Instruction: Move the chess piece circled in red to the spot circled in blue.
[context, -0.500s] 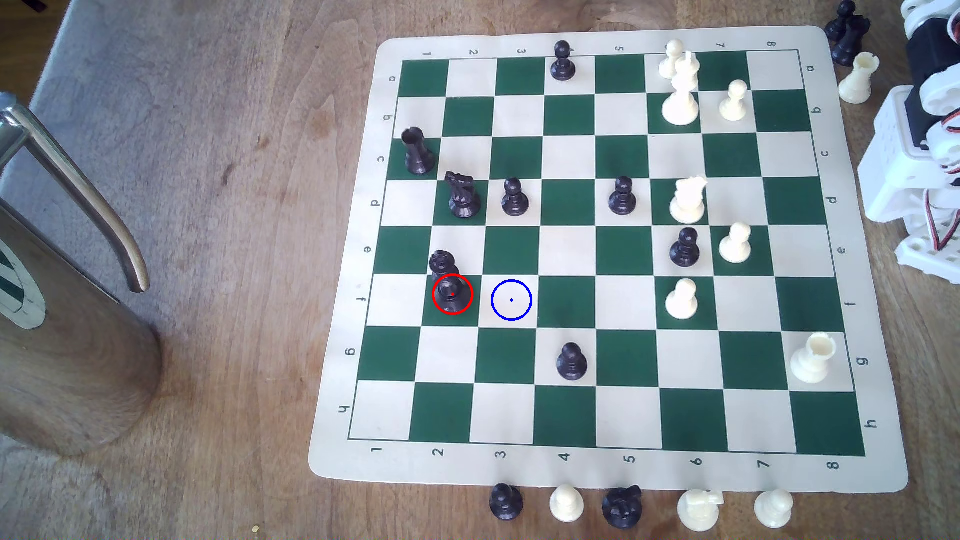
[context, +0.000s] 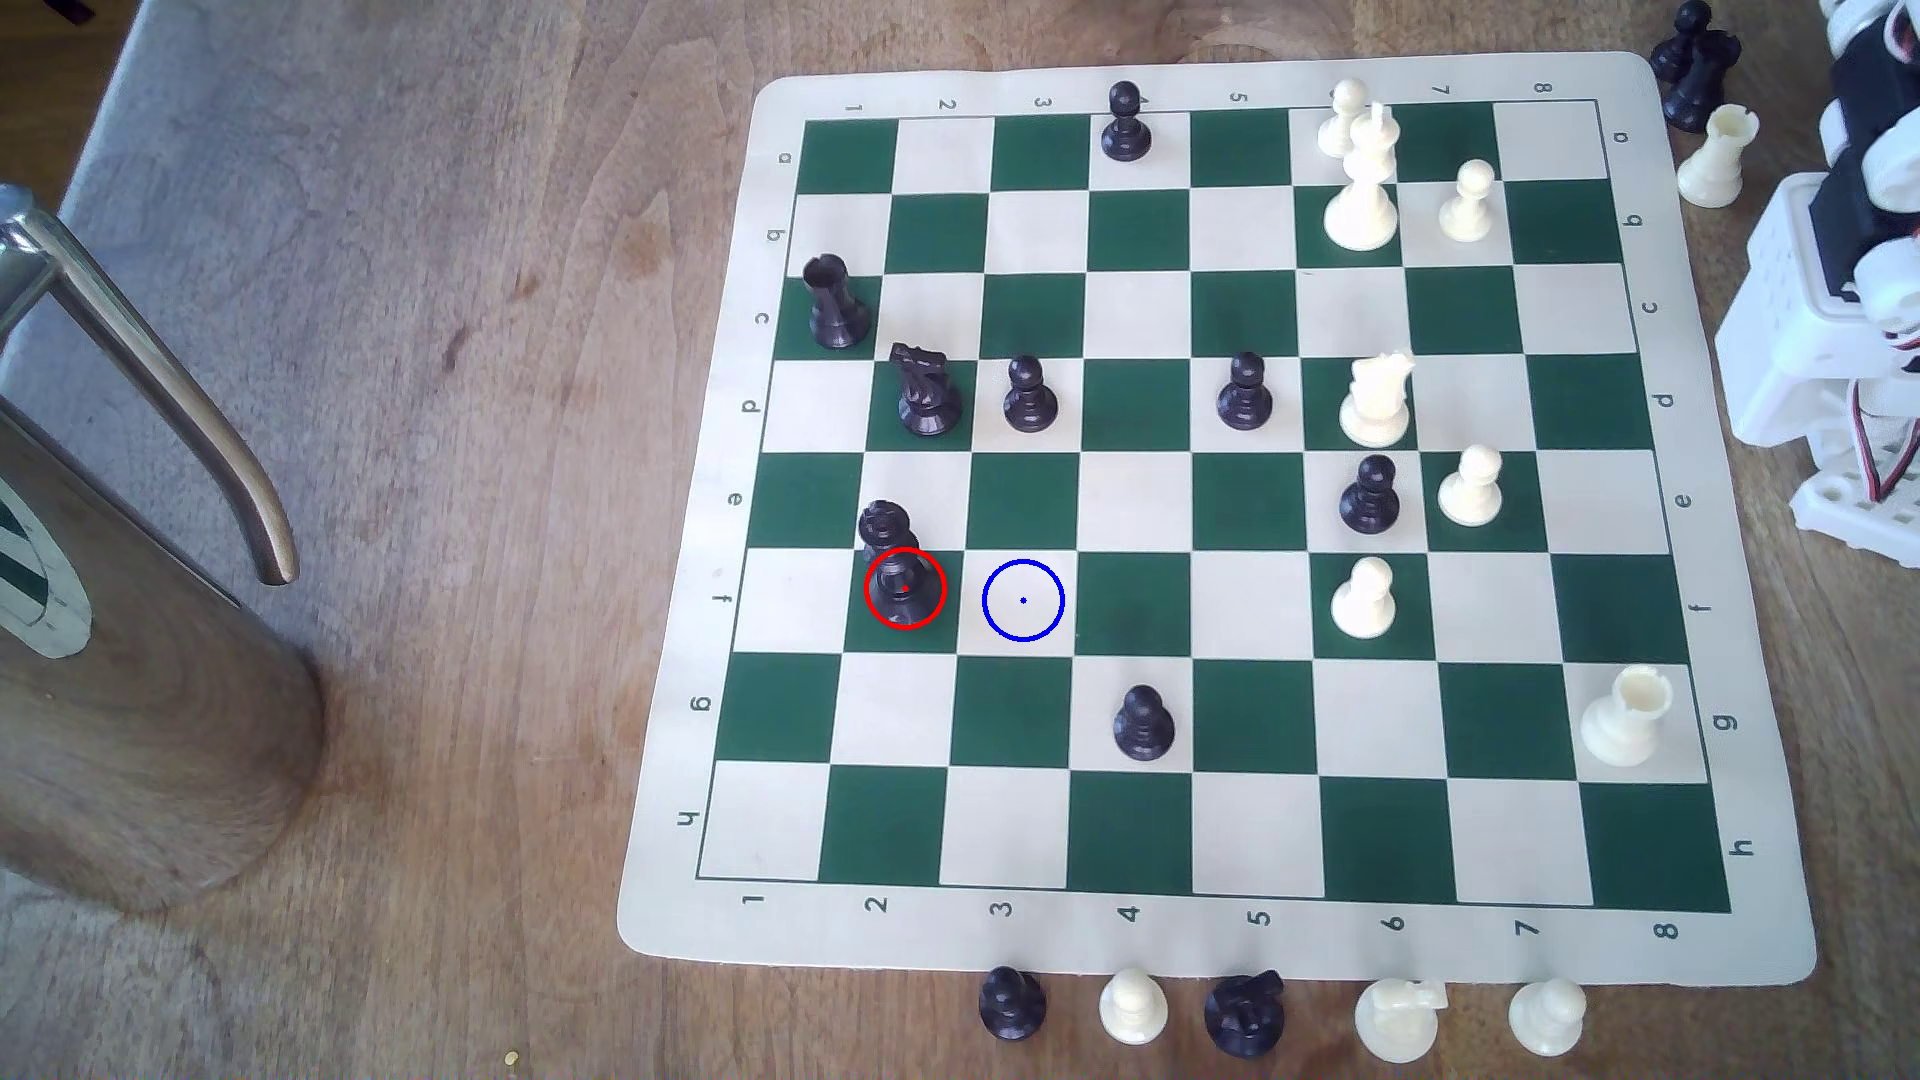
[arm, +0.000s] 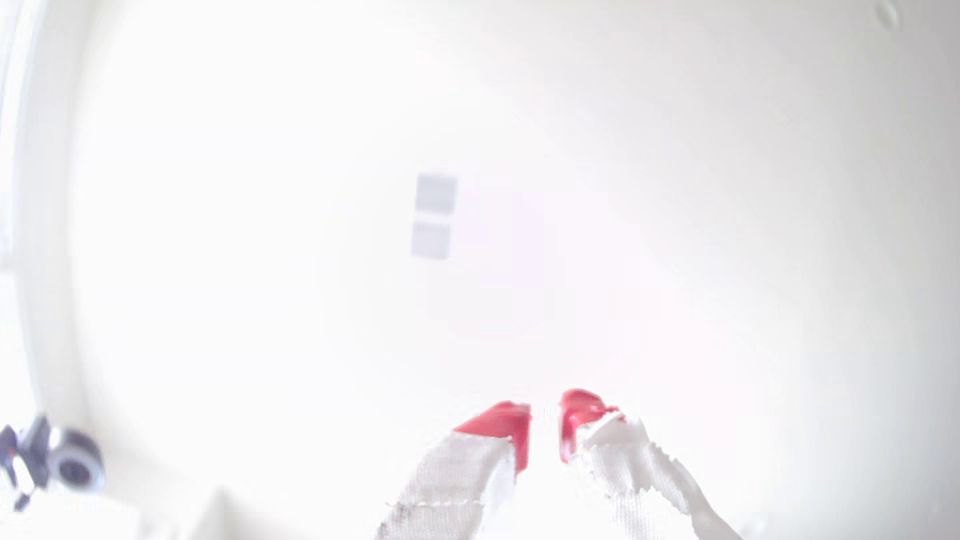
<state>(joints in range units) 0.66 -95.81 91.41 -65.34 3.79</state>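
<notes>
While ringed, the queen (context: 896, 566) stands two squares from a knight (context: 924, 393).

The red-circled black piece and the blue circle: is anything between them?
No. In the exterior view, only bare board lies between the black piece and the blue circle; they're on neighbouring squares.

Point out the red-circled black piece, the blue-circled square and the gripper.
red-circled black piece (context: 902, 584): exterior view, on its base.
blue-circled square (context: 1023, 600): exterior view, on the ring's centre dot.
gripper (arm: 545, 423): wrist view, midway between its red fingertips.
</notes>
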